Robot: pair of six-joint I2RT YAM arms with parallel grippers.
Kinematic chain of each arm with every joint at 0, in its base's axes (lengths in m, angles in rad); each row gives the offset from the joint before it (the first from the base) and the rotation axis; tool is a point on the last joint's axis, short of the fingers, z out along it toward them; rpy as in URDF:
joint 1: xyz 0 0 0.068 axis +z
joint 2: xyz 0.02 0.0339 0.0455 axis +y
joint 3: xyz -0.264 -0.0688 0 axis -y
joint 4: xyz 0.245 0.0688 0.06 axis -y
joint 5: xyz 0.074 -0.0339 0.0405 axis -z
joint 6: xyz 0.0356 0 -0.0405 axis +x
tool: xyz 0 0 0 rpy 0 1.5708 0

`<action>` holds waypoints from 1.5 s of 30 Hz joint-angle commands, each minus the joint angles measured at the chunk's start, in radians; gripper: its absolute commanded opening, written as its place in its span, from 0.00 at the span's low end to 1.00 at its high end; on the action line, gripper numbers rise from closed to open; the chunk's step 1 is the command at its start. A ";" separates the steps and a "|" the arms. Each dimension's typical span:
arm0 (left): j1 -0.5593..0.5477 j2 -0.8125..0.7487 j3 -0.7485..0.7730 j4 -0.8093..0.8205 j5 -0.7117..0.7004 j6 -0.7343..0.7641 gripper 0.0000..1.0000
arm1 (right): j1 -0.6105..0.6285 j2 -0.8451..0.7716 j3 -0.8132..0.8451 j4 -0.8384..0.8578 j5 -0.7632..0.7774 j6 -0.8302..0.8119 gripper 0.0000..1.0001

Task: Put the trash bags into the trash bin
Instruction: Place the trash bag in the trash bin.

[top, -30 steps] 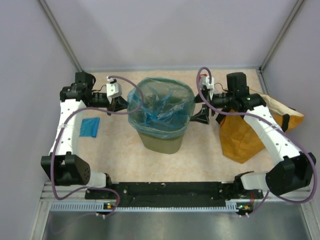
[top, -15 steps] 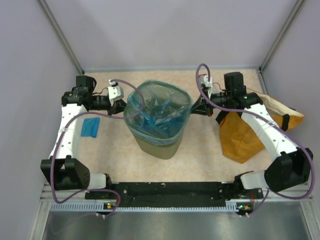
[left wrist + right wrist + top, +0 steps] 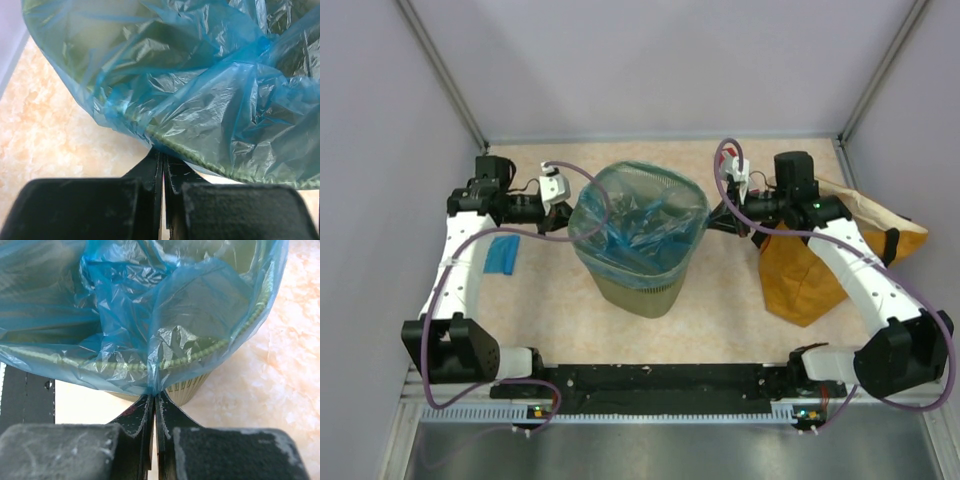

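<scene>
Trash bag (image 3: 638, 225), the big crinkly blue one, sits in the trash bin (image 3: 638, 290) between my two pincers, its mouth spread over the rounded-square rim and its hem hanging a short way down the outside of the mesh.

My right pincer (image 3: 710, 218) is at the bin's right side, fingers pressed flat together. In the right wrist view the film gathers down into a narrow pleat that ends exactly between my fingertips, so I have a nip of the bag's edge there, just below the green rim.

My left pincer (image 3: 567, 207) is at the bin's left side, also closed tight. Its tips touch the hem right under the rim, but I cannot tell whether any film is caught between them.

The film is thin, translucent light blue and heavily creased, with the olive wire showing through it. Inside the bin it bunches in loose folds.

A folded trash bag (image 3: 501, 254), a small flat blue square, lies on the table (image 3: 550, 310) under my left arm, well apart from the bin. An orange sack (image 3: 810, 270) lies at the table's right.
</scene>
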 commanded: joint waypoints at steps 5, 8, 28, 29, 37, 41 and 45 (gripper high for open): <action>-0.009 -0.033 -0.088 0.044 -0.004 0.018 0.00 | -0.003 -0.012 -0.063 0.043 0.008 -0.017 0.00; -0.007 -0.032 -0.116 0.067 -0.007 0.020 0.00 | -0.003 -0.006 -0.081 0.054 0.014 -0.014 0.00; -0.009 -0.108 -0.016 -0.029 0.015 0.018 0.09 | -0.003 -0.127 -0.089 -0.015 -0.003 0.104 0.58; -0.009 -0.119 -0.007 -0.035 0.012 0.018 0.12 | -0.001 -0.141 -0.083 -0.023 -0.002 0.112 0.60; -0.009 -0.176 0.008 0.035 -0.042 -0.049 0.32 | 0.003 -0.170 -0.017 -0.044 -0.090 0.291 0.81; -0.010 -0.196 -0.011 0.033 -0.042 -0.058 0.39 | 0.002 -0.135 0.009 -0.044 -0.114 0.375 0.82; -0.010 -0.230 -0.054 0.043 -0.043 -0.063 0.40 | 0.003 -0.096 0.032 -0.041 -0.168 0.437 0.83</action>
